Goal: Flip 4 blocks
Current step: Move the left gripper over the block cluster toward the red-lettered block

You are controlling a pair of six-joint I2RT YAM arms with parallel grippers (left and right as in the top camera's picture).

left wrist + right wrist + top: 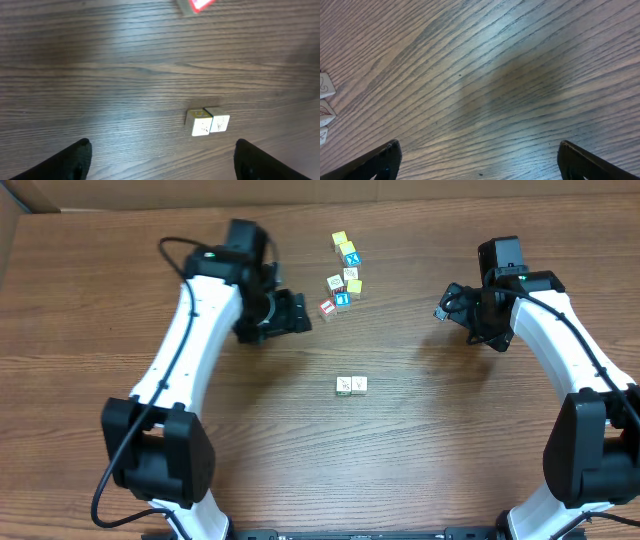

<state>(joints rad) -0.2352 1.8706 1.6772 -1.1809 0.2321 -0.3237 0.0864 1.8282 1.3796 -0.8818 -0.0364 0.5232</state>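
Note:
Two cream picture blocks [351, 385] sit side by side at mid-table; in the left wrist view the same pair of blocks [207, 122] lies ahead of the fingers, slightly to the right. More small cubes are clustered at the back [345, 275], among them a red-framed block [327, 307], whose blurred edge, the red-framed block [197, 4], shows at the top of the left wrist view. My left gripper [298, 311] [162, 160] hovers just left of that cluster, open and empty. My right gripper [445, 308] [485, 162] is open over bare wood to the right of the cluster.
Yellow-topped cubes [340, 239] and blue-faced cubes [351, 260] are mixed into the back cluster. Several cube corners [325, 85] show at the left edge of the right wrist view. The wooden table [450, 440] spreads all around.

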